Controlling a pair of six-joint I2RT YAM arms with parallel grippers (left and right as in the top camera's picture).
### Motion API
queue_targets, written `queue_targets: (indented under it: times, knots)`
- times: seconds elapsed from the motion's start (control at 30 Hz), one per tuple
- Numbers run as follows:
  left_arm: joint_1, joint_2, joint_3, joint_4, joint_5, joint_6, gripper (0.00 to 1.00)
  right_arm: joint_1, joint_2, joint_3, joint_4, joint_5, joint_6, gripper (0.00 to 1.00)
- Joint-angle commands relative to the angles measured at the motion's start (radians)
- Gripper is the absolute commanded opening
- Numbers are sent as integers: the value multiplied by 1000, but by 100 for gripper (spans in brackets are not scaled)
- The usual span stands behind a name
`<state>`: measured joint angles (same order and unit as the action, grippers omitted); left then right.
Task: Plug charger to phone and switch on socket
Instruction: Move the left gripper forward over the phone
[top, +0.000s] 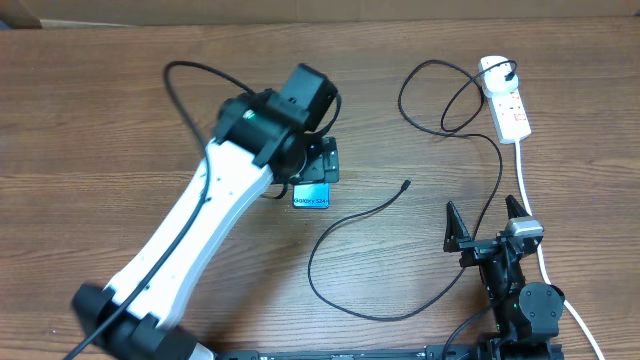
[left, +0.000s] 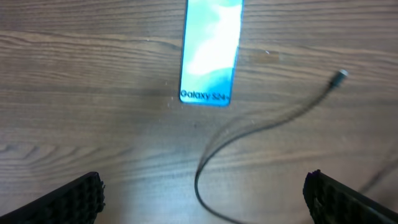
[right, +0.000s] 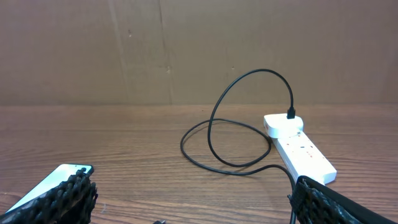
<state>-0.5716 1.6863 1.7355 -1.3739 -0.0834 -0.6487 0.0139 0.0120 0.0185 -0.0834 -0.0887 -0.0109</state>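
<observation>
The phone (left: 210, 53) lies flat on the wood, its "Galaxy S24" end towards my left gripper (left: 202, 186). That gripper hovers open just short of it, nothing between its fingers. From overhead the left gripper (top: 320, 165) covers most of the phone (top: 312, 197). The charger (top: 345, 222) snakes across the table, and its connector tip (top: 405, 185) lies free to the right of the phone. Its plug (right: 290, 114) sits in the white socket (right: 300, 148) at the far right. Near the front edge my right gripper (top: 482, 208) is open and empty, the socket (top: 506, 100) well beyond it.
The socket's thick white cord (top: 535, 235) runs down the right side, past the right arm. A loop of the charger (right: 236, 124) lies left of the socket. A brown cardboard wall (right: 186, 50) closes the table's far side.
</observation>
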Motion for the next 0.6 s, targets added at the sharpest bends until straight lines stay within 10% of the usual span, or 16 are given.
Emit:
queue_targets:
  times: [0.0,0.57]
  knots:
    - [2,73,15,21,-52,-28,100,-4,-9,-10,3,9,3,100]
    - [86,340,14,213,109,168,100,-4,-9,-10,3,9,3,100]
